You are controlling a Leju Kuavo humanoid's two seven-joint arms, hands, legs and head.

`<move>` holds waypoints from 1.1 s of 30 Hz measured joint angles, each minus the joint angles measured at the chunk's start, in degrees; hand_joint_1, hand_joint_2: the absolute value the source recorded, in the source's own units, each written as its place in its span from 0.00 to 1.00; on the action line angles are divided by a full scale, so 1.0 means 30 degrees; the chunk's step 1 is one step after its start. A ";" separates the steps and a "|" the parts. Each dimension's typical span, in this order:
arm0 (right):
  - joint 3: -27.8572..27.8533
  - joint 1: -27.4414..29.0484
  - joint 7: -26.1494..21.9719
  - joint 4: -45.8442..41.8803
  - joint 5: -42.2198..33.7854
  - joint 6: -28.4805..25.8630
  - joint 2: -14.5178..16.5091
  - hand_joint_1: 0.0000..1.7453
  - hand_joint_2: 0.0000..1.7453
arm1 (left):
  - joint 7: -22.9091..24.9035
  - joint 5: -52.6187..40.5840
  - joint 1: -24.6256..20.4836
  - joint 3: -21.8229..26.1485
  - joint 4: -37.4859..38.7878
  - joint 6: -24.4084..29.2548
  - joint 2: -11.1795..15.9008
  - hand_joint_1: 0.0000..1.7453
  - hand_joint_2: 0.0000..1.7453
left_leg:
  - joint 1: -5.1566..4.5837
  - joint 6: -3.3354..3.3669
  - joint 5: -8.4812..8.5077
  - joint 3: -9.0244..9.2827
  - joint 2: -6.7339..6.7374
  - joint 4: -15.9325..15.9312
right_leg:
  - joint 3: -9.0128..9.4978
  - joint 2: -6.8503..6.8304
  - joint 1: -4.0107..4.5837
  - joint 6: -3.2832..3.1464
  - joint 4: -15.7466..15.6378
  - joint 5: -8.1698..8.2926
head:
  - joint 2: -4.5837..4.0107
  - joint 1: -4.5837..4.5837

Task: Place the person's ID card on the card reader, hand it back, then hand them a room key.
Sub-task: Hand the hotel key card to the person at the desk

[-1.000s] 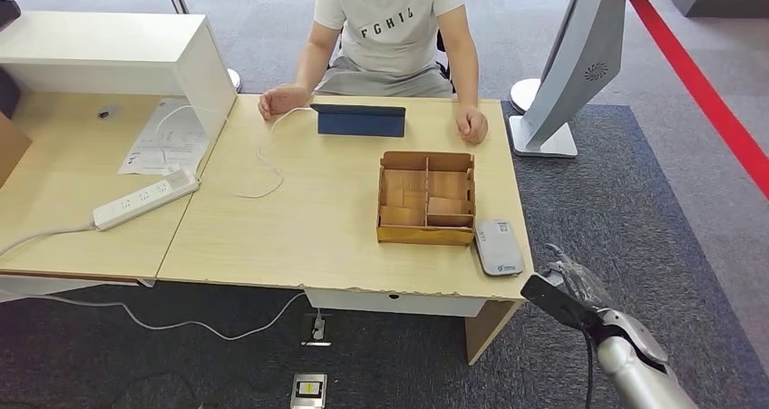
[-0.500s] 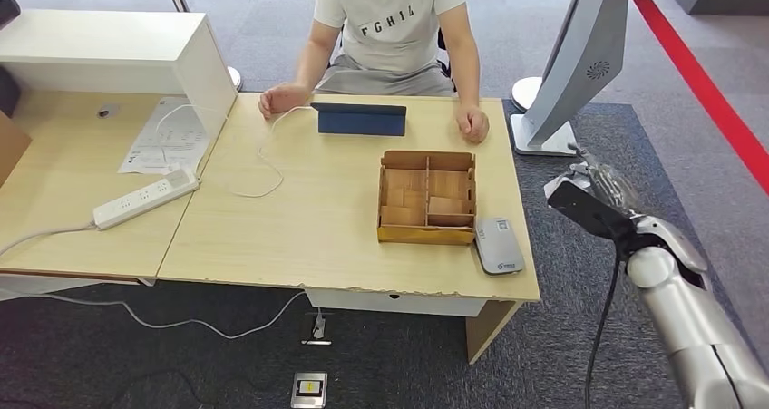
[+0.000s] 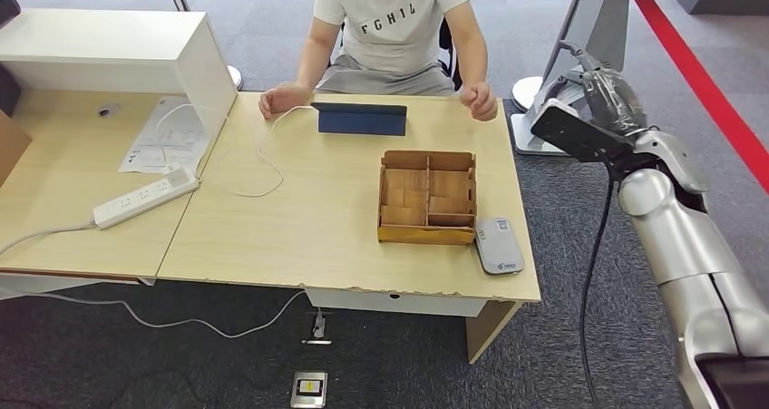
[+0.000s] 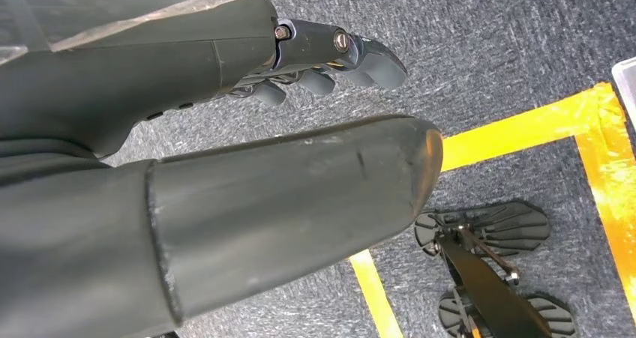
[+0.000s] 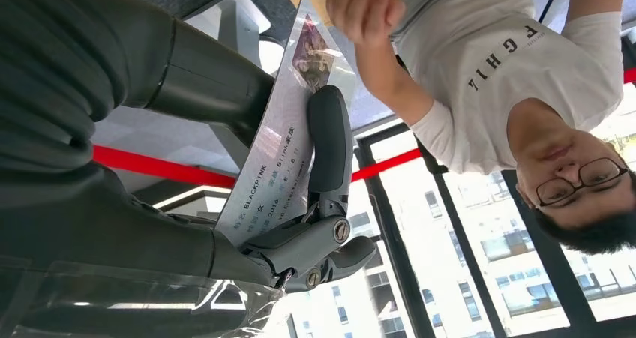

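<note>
Past the table's far right corner, right hand point(image 3: 606, 96) pinching ID card point(image 5: 281, 139) toward person's hand point(image 3: 481, 101); shallow grip risking a drop.

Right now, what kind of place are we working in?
Probably a mock hotel check-in desk in an office or lab hall. A person sits across a wooden desk bearing a card reader and a compartmented wooden box, on grey carpet with a red barrier belt.

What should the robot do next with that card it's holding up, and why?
Probably carry the ID card a little further toward the person's raised hand. The right hand grips it beside the table, and the person's hand isn't yet touching the card.
</note>
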 joint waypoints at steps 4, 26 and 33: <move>0.0548 -0.0335 0.0161 0.1445 0.0845 -0.0853 0.1153 1.00 1.00 | 0.0160 0.0004 -0.0132 -0.0082 0.0000 0.0091 -0.0069 0.00 0.00 | 0.0010 -0.0006 0.0005 -0.0009 -0.0011 0.0001 | -0.0006 -0.0005 0.0009 -0.0001 0.0001 0.0000 | 0.0000 0.0000; 0.2222 -0.2036 0.1798 0.6255 0.2847 -0.1097 0.3878 0.00 0.00 | 0.1097 -0.0268 -0.0688 -0.0466 0.0000 0.0246 -0.0514 0.00 0.00 | 0.0007 -0.0007 0.0005 -0.0014 -0.0007 0.0005 | -0.0024 -0.0005 0.0006 -0.0001 -0.0009 0.0001 | 0.0000 0.0002; 0.2360 -0.2004 0.1890 0.6755 0.2759 -0.0576 0.3991 0.00 0.00 | 0.1344 -0.0048 -0.0660 -0.0466 0.0000 0.0224 -0.0606 0.00 0.00 | 0.0008 -0.0007 0.0006 -0.0011 -0.0002 0.0005 | -0.0027 -0.0004 0.0007 -0.0002 -0.0009 0.0001 | 0.0000 0.0002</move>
